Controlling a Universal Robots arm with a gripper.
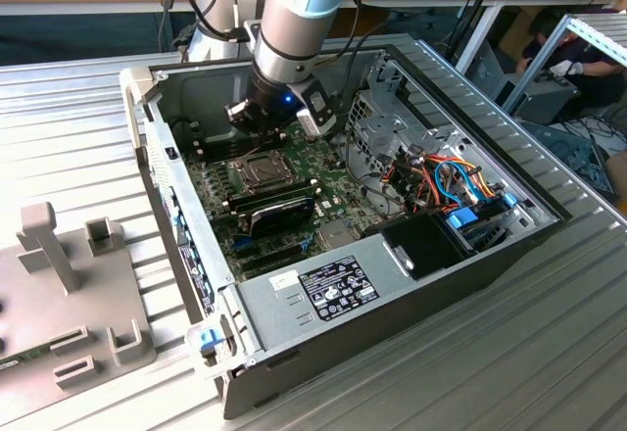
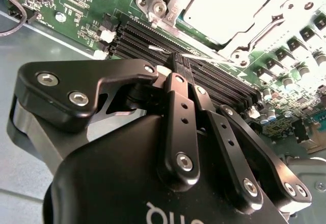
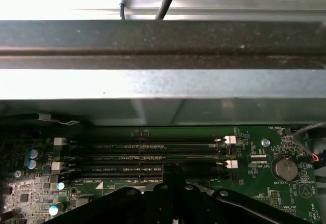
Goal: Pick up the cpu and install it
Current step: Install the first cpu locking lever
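The cpu (image 2: 224,5), a flat square with a dull silvery top, lies in the motherboard socket with the shiny hinged frame (image 2: 285,15) around it. In the exterior view the socket frame (image 1: 257,168) sits mid-board inside the open computer case (image 1: 411,304). My gripper (image 2: 175,63) hangs low over the black memory slots (image 3: 147,152) beside the socket, between it and the case's far wall. Its black fingers meet at the tips with nothing between them, as both wrist views show, and the gripper (image 1: 257,122) stands just behind the socket in the exterior view.
The case's far metal wall (image 3: 163,89) rises close behind the gripper. A drive cage (image 1: 377,122), a bundle of coloured cables (image 1: 441,181) and the power supply (image 1: 323,289) crowd the exterior view's right. A grey fixture (image 1: 69,294) stands at the left. A person's gloved hand (image 1: 571,64) is at the far right.
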